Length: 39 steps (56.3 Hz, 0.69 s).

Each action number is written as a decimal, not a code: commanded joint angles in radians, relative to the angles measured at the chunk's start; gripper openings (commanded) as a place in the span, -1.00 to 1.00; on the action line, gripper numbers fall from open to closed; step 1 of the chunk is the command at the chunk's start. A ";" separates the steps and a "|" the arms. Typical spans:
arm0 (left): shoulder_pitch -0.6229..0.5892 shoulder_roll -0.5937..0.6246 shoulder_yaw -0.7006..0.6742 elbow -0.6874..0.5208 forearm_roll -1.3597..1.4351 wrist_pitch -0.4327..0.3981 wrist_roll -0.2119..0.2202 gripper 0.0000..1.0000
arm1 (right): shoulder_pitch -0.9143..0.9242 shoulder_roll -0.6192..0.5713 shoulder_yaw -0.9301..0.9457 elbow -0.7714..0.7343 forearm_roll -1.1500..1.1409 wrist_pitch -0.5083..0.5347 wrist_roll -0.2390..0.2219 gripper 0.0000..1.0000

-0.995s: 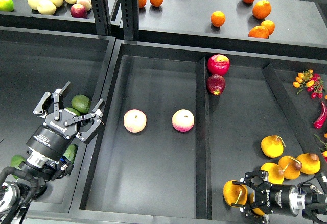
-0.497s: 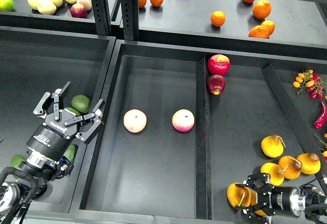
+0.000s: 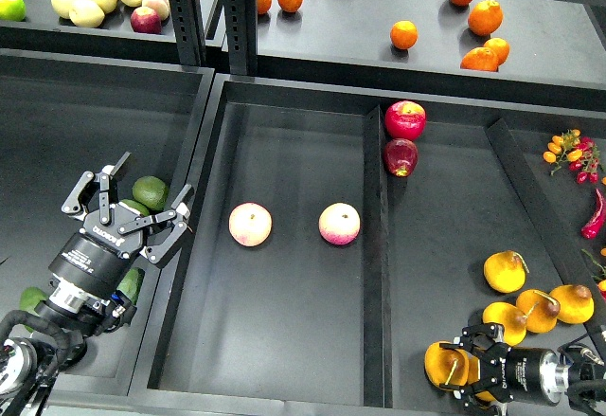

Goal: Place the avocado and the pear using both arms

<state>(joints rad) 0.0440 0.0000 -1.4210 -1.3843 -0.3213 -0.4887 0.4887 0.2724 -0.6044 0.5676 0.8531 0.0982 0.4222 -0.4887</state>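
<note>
1. Left gripper: arm enters low left, jaws spread wide above the avocado, which appears in plain view between them in the left tray.
2. Right gripper: arm lies level from the right, jaws opening around the pear, bottom right.

Middle bin open; two apples mid-floor; divider right.

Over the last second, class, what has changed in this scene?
The right gripper, its jaws around the pear, has hardly moved and is opening to let go of the fruit. The left gripper stayed open above the avocado; all other fruit stayed put.
</note>
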 commanded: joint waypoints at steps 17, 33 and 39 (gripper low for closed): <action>0.001 0.000 0.013 0.001 0.001 0.000 0.000 0.98 | 0.010 0.002 0.052 0.023 0.011 -0.005 0.000 0.97; 0.002 0.000 0.031 0.001 0.001 0.000 0.000 0.98 | 0.010 0.002 0.118 0.089 0.061 -0.011 0.000 0.97; 0.002 0.000 0.033 0.001 0.001 0.000 0.000 0.98 | 0.010 0.002 0.138 0.106 0.084 -0.011 0.000 0.97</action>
<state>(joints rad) 0.0459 0.0000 -1.3901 -1.3836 -0.3206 -0.4887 0.4887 0.2818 -0.6025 0.6873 0.9408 0.1590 0.4119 -0.4887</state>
